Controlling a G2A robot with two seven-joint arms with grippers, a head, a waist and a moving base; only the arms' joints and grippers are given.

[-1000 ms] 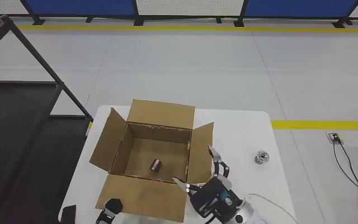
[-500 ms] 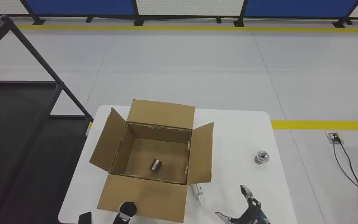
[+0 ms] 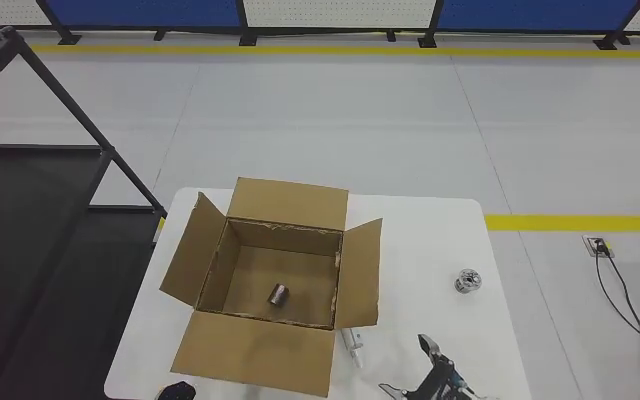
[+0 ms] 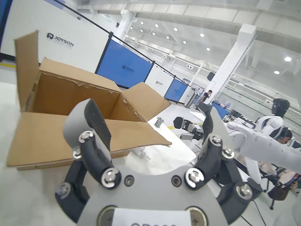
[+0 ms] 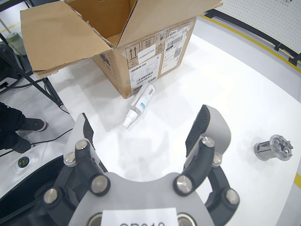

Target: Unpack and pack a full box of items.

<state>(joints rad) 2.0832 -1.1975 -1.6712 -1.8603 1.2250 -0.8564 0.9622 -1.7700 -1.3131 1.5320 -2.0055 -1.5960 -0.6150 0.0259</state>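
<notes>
- Top view: unpacking appears partly done. The box (image 3: pixel 255 350) stands open on the table (image 3: pixel 430 240). A cylinder (image 3: pixel 278 293) lies inside, a bottle (image 3: pixel 350 347) just beside the box, and a metal part (image 3: pixel 466 280) well apart.
- Left wrist view: the left claw (image 4: pixel 150 109) is wide and empty, near the box's front flap.
- Right wrist view: the right claw (image 5: pixel 143 116) is wide and empty, over the table near the bottle. Repacking is not yet started.

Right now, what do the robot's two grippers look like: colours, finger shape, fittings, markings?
The left gripper and the right gripper look alike: a silver-grey metal base plate, black linkage arms pinned with round silver bolts, and two curved grey fingers lined with black ribbed pads. Each base plate carries a white label with dark print.
</notes>
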